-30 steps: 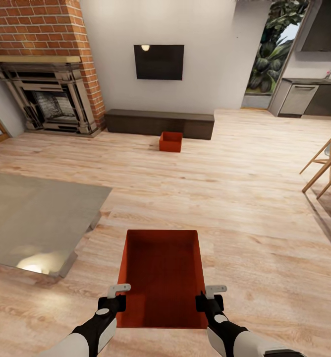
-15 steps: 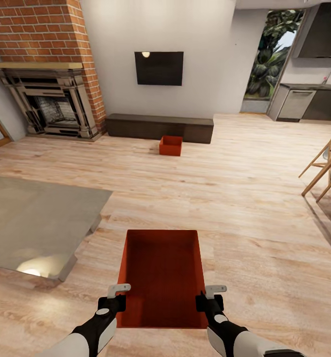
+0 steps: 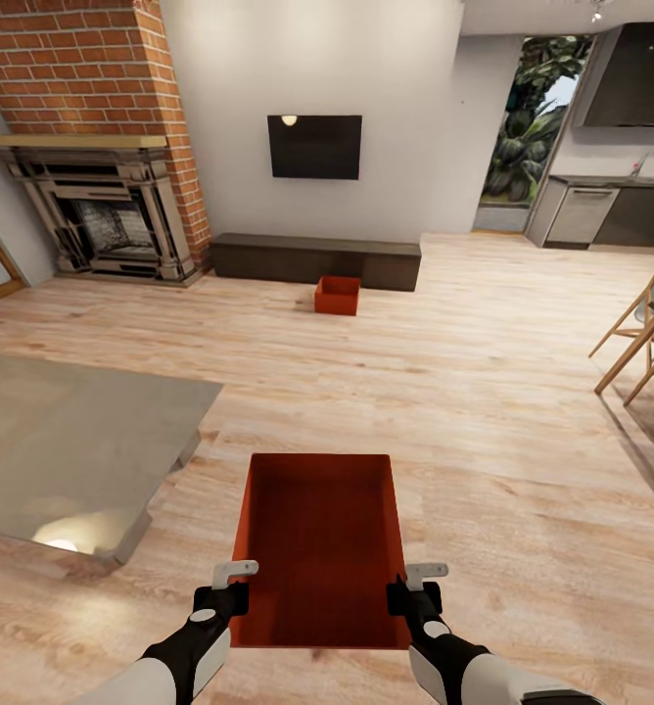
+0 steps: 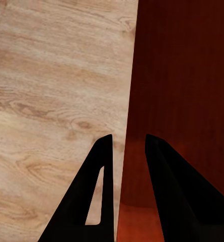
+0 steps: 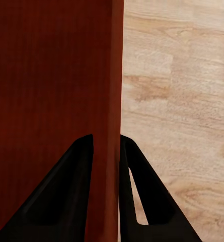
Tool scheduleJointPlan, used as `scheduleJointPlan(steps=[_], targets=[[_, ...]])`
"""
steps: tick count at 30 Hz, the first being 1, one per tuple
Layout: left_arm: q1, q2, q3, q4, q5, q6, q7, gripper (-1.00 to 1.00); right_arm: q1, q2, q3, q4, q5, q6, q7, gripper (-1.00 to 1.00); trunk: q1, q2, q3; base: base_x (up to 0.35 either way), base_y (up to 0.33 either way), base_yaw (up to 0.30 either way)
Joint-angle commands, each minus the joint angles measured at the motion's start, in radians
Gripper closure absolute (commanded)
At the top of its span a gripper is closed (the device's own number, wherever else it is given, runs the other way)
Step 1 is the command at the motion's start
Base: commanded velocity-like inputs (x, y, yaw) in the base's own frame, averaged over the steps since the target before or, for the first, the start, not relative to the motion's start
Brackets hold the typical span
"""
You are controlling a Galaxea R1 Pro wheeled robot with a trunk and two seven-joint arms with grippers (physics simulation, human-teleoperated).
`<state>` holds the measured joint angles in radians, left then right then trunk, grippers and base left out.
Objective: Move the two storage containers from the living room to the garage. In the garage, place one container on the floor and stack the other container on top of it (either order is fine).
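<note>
Head view shows two orange-red storage containers: the near container [image 3: 317, 548] is held over the wood-plank floor [image 3: 484, 392], the far container [image 3: 337, 295] sits before the low dark bench [image 3: 312, 259]. Both grippers, the left gripper [image 3: 234, 578] and the right gripper [image 3: 410, 580], are clamped on the near container's side walls, one finger inside and one outside.

Chair [image 3: 640, 338] cut off at rt edge; far container [image 3: 338, 295] contents too small.

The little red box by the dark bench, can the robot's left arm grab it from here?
Probably not. That far container sits well across the wood floor, and the left gripper is shut on the near container.
</note>
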<state>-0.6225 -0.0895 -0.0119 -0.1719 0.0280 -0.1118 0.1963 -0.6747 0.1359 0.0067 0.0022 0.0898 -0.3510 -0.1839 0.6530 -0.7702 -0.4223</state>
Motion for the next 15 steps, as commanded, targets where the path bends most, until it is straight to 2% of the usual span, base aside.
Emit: scheduleJointPlan(steps=[1, 15], targets=[[0.0, 0.0, 0.017, 0.003, 0.004, -0.005, 0.014, 1.0, -0.001, 0.001, -0.036, -0.002, 0.031, 0.001, -0.005, 1.0, 0.0, -0.001, 0.001, 0.0, 0.0, 0.0], [0.0, 0.0, 0.018, 0.003, 0.004, -0.005, 0.014, 1.0, -0.002, 0.001, -0.036, -0.002, 0.031, 0.001, -0.005, 1.0, 0.0, -0.001, 0.023, 0.0, 0.0, 0.0]])
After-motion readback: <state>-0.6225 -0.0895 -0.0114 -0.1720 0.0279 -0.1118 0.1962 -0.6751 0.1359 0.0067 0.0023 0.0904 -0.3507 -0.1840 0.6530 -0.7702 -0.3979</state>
